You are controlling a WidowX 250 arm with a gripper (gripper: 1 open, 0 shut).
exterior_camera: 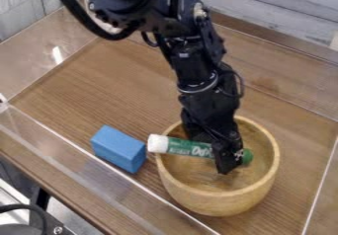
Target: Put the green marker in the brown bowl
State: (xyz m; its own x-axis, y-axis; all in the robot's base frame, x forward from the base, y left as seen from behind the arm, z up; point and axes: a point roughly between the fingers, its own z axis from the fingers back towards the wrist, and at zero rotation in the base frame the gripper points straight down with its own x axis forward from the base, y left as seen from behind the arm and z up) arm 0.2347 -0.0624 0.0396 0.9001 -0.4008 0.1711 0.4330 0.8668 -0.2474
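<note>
The brown bowl [201,201] sits at the front right of the wooden table. Across its left side lies the green marker [183,148], tilted, its white end propped on the left rim and its dark green cap down inside the bowl. My gripper [219,146] reaches down into the bowl from above, open, with its black fingers either side of the marker near the cap end. I cannot tell whether they touch the marker.
A blue rectangular block [119,148] lies just left of the bowl. Clear plastic walls [40,120] ring the wooden table [106,81]. The black arm rises toward the back centre.
</note>
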